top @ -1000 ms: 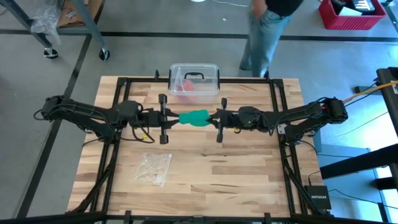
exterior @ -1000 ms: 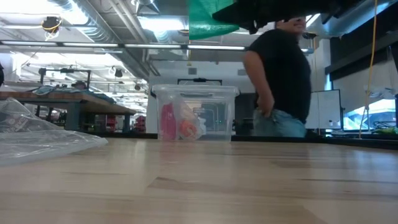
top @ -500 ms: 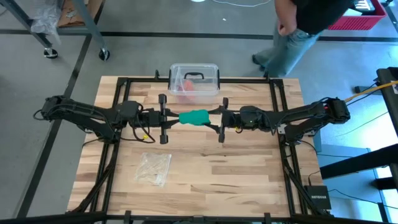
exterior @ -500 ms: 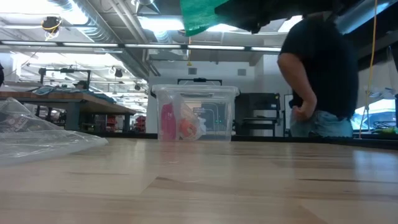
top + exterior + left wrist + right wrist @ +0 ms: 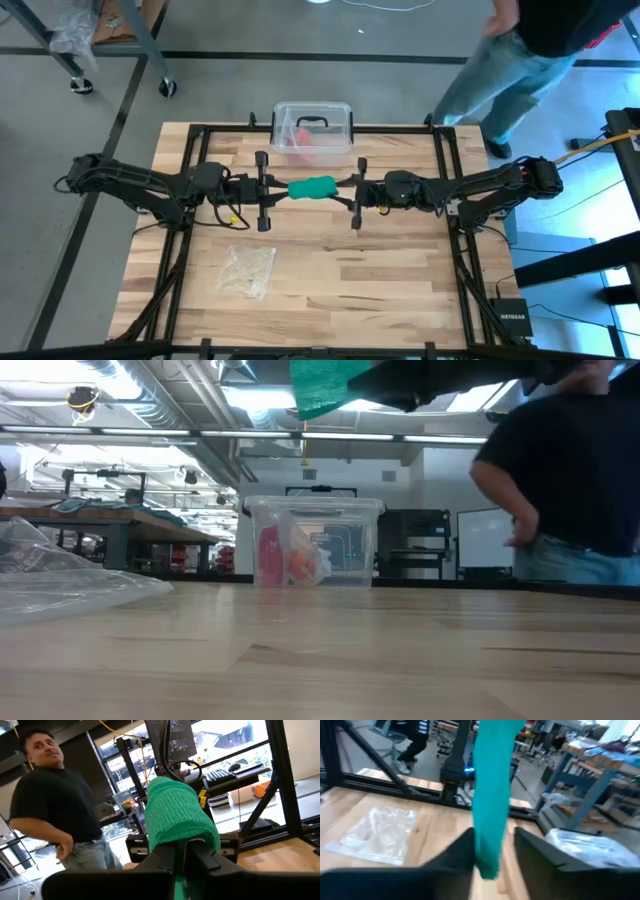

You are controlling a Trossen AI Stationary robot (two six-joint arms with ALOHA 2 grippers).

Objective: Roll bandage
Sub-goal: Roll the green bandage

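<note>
Apparently to roll it clear of the tabletop (image 5: 330, 270), the left gripper (image 5: 266, 190) pinches the bandage (image 5: 312, 188) aloft near the far edge, while the right gripper (image 5: 353, 192) straddles its loose end with fingers parted.

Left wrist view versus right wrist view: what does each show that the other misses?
Only the left wrist view shows the face of a person in a black shirt, and the left pincer shut on the bandage. Only the right wrist view shows the clear plastic wrapper on the table, and the right pincer open around the hanging strip. Both show the green bandage.
</note>
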